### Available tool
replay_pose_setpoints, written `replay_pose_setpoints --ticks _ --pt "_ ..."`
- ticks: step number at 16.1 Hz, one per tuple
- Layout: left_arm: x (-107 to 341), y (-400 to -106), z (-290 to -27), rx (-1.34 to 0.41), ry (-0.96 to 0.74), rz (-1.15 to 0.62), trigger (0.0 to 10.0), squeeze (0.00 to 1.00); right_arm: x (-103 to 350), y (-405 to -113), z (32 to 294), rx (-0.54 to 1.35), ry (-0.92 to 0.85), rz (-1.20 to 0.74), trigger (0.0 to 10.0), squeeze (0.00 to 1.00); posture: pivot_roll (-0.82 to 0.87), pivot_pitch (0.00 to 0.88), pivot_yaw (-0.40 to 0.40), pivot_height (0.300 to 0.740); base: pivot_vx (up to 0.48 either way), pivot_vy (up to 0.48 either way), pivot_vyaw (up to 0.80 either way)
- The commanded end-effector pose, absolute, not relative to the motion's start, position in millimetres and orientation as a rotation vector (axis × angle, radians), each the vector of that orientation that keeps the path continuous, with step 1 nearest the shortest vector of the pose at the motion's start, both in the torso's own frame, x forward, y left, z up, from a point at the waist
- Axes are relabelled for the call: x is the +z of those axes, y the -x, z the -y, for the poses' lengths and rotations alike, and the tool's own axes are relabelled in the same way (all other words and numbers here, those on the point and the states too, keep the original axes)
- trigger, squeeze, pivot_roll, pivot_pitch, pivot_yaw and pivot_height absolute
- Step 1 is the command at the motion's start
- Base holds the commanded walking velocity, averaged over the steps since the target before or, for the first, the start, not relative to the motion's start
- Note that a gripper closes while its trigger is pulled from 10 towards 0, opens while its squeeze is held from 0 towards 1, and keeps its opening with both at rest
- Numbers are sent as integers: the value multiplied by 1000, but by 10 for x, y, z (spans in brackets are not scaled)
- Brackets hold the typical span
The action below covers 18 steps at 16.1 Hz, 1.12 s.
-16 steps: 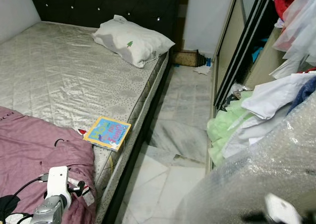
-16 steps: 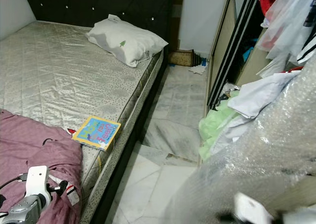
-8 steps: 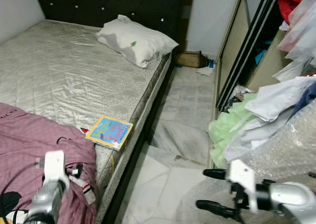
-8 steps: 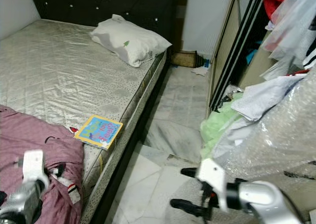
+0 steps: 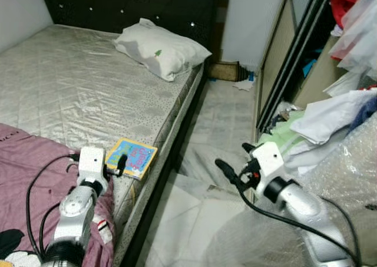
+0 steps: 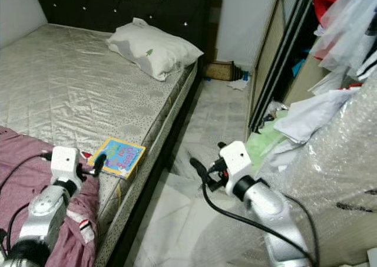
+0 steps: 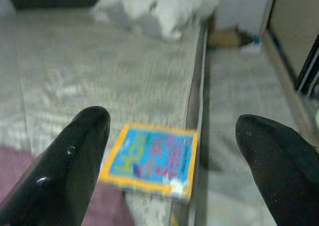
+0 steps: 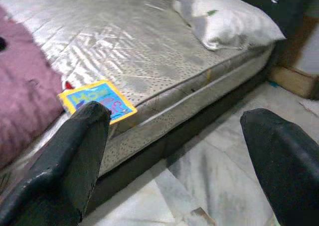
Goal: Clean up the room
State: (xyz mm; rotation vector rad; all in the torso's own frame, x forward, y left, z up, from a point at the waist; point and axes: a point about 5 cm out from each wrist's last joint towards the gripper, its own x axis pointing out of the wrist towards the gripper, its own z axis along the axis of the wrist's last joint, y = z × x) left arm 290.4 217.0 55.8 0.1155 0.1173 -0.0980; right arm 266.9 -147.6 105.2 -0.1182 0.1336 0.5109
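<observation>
A thin book [image 5: 132, 157] with a blue cover and yellow border lies flat at the bed's near edge, next to a crumpled purple blanket [image 5: 32, 172]. My left gripper [image 5: 112, 161] hovers over the blanket just short of the book, open; the left wrist view shows the book [image 7: 149, 158] between and beyond its spread fingers [image 7: 75, 156]. My right gripper [image 5: 231, 154] is raised over the floor beside the bed, open and holding nothing, pointing towards the bed; in its wrist view the book [image 8: 97, 102] lies ahead.
A white pillow [image 5: 160, 48] rests at the head of the bare mattress [image 5: 88, 90]. The narrow marble floor [image 5: 221, 125] runs between the bed and an open wardrobe with clothes [image 5: 321, 122] spilling out. Bubble wrap [image 5: 353, 178] bulks at my right. A box [image 5: 224, 71] sits at the aisle's far end.
Both arms have risen. The left gripper moved forward over the blanket to the book. The right gripper came up from low right and now points toward the bed.
</observation>
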Motion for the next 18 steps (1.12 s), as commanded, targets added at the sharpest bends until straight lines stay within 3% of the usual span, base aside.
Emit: replay_pose_setpoints --ticks 1,7,9,13,18 --pt "711 -2884 -2035 -125 -121 -22 10000 0 1000 -2672 1469 454 103 -147 10000 0 -101 49 -7 740 0 0 0" --pt "1142 -2659 -1671 -69 -116 181 10000 0 1019 -2848 1531 208 32 -81 10000 0 -80 45 -6 740 0 0 0" --pt "1152 -2666 -1701 -58 -126 192 10000 0 1027 -2970 1554 154 -6 -72 10000 0 -71 15 -1 740 0 0 0" --pt "1069 -2674 -1848 54 -97 156 10000 0 1037 -3087 1466 164 -12 -45 10000 0 -55 0 -4 740 0 0 0" --pt "1145 -2676 -1722 48 -76 142 10000 0 1091 -3140 1355 225 1 -13 10000 0 -68 0 -26 740 0 0 743"
